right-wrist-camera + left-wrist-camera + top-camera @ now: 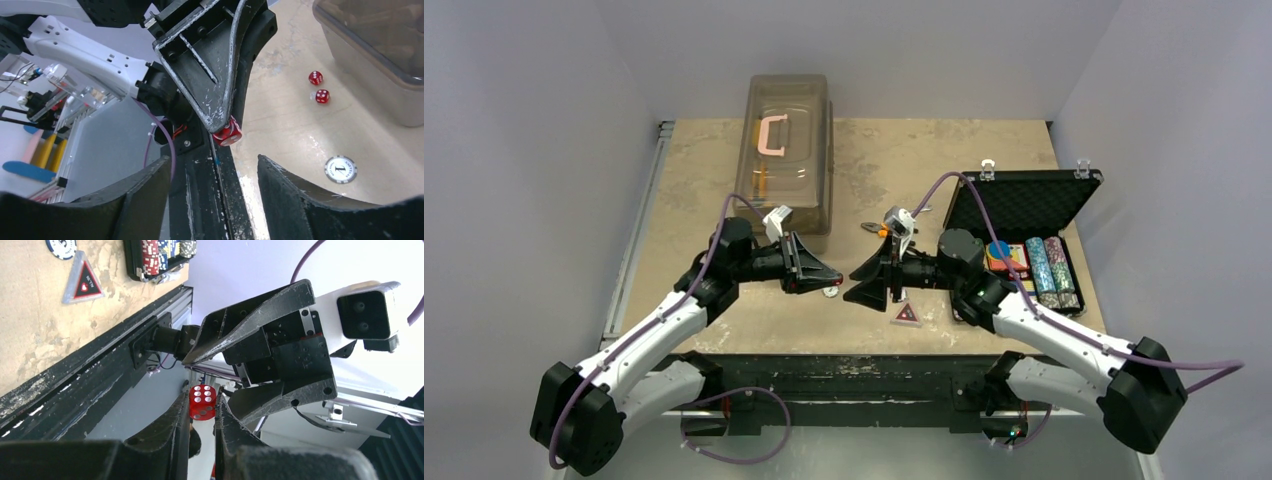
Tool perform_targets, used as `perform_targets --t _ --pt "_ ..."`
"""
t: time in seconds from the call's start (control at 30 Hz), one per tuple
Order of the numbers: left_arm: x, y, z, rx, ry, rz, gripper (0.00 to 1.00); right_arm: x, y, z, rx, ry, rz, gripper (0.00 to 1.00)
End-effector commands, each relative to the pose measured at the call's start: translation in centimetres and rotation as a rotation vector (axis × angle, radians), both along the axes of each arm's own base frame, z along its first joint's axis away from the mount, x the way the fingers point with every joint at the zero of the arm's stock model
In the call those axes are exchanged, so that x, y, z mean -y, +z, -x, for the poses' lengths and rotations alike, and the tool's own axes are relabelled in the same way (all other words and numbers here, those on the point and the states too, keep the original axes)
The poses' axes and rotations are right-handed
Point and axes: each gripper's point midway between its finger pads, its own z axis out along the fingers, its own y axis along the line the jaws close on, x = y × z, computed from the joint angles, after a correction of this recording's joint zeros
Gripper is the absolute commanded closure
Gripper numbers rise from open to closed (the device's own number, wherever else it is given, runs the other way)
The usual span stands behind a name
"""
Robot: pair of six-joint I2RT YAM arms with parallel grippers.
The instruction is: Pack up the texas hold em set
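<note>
Two black grippers face each other tip to tip above the near middle of the worn tan tabletop (pixel 694 200). The left gripper (pixel 202 412) has its jaws drawn close, pinching a small red die (pixel 202 401) with white pips at its fingertips, clear of the surface. The right gripper (pixel 212 162) stands opposite with its jaws spread wide and nothing between them; in the right wrist view the die sits just ahead of the gap, not yet inside it. Below and between the two lie a flat red triangle token (pixel 906 315) with a pale border and a round white-edged button (pixel 340 169) marked with a numeral, both flat on the table and apart from one another. Two more loose red dice (pixel 315 77) rest close together on the table, just beside the wall of a large translucent brown plastic box (pixel 789 160) with a pink handle (pixel 772 135) on its lid, which stands at the far left-centre. At the right edge the black briefcase-style case (pixel 1024 205) lies open, its foam-lined lid tilted back with silver latches along the top edge. Rows of multicoloured poker chips (pixel 1049 270) are stacked on edge in its right-hand slots, with more colourful pieces packed beside them, partly hidden behind the right arm.
</note>
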Motion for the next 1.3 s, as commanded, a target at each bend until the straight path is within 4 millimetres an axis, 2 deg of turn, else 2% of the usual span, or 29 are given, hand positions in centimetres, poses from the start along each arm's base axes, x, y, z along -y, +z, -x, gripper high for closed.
perform_targets --t 0.0,0.13,0.37,0.73,0.9,0.97,1.0,1.07,1.1,1.17,1.27 --pt "0.4 3.9 0.9 0.082 -0.063 0.09 1.0 -1.1 3.7 0.1 0.067 0.057 -0.098 0.41" --pt "0.3 4.4 1.1 0.093 -0.071 0.103 1.0 -1.4 4.4 -0.2 0.092 0.063 -0.103 0.44" --pt "0.3 4.0 1.2 0.082 -0.074 0.103 1.0 -2.1 5.2 -0.5 0.112 0.086 -0.114 0.48" --pt "0.4 4.0 1.1 0.08 -0.07 0.107 1.0 -2.5 4.3 0.4 0.104 0.119 -0.107 0.62" --pt "0.3 4.0 1.0 0.078 -0.064 0.106 1.0 -2.5 4.3 0.2 0.105 0.104 -0.111 0.79" --pt "0.3 4.0 1.0 0.077 -0.062 0.105 1.0 -2.4 4.4 0.1 0.106 0.099 -0.111 0.96" --pt "0.3 3.9 1.0 0.076 -0.06 0.103 1.0 -2.4 4.3 0.0 0.106 0.092 -0.109 1.0" --pt "0.2 3.6 1.0 0.075 -0.054 0.088 1.0 -2.3 4.3 -0.2 0.111 0.072 -0.109 1.0" --pt "0.1 3.7 0.9 0.092 -0.05 0.078 0.9 -2.1 4.1 -0.4 0.11 0.056 -0.104 1.0" --pt "-0.2 3.1 0.9 0.094 -0.039 0.025 0.57 -1.8 3.9 -0.6 0.112 0.026 -0.094 1.0" --pt "-0.6 2.4 0.9 0.115 -0.03 -0.031 0.24 -1.1 3.2 -0.7 0.103 -0.019 -0.073 1.0"
